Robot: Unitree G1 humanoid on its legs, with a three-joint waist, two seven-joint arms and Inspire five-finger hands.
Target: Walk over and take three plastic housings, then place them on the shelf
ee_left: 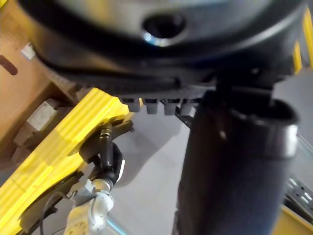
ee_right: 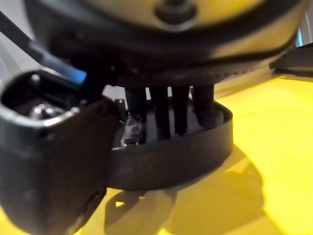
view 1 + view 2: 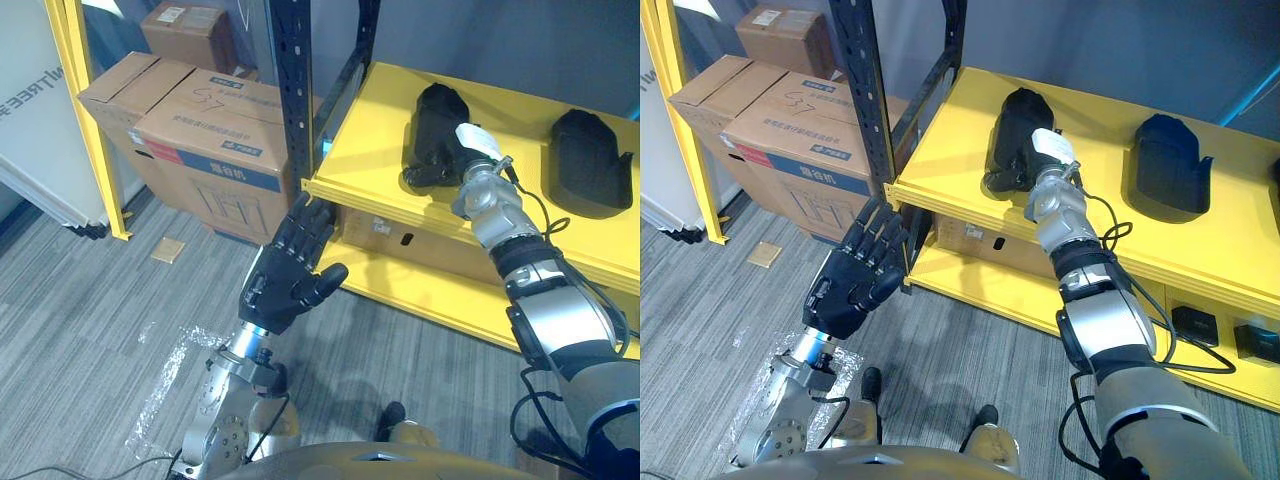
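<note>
Housing [image 3: 435, 108] in right hand [image 3: 466, 150], on shelf [image 3: 368, 135]

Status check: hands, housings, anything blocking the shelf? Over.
Left hand open, empty, by the front corner of the shelf. Right hand on one black housing at the shelf, gripping it. Second housing lies on the shelf. Nothing blocking.

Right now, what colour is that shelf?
The shelf is bright yellow, clearest in the left eye view.

Right hand [image 2: 161, 54]: fingers [image 2: 161, 110] reach down inside the black plastic housing [image 2: 176, 156], thumb [image 2: 54, 166] outside, wall pinched between them. Housing over the yellow shelf [image 2: 276, 147], its shadow on the surface just beneath.
</note>
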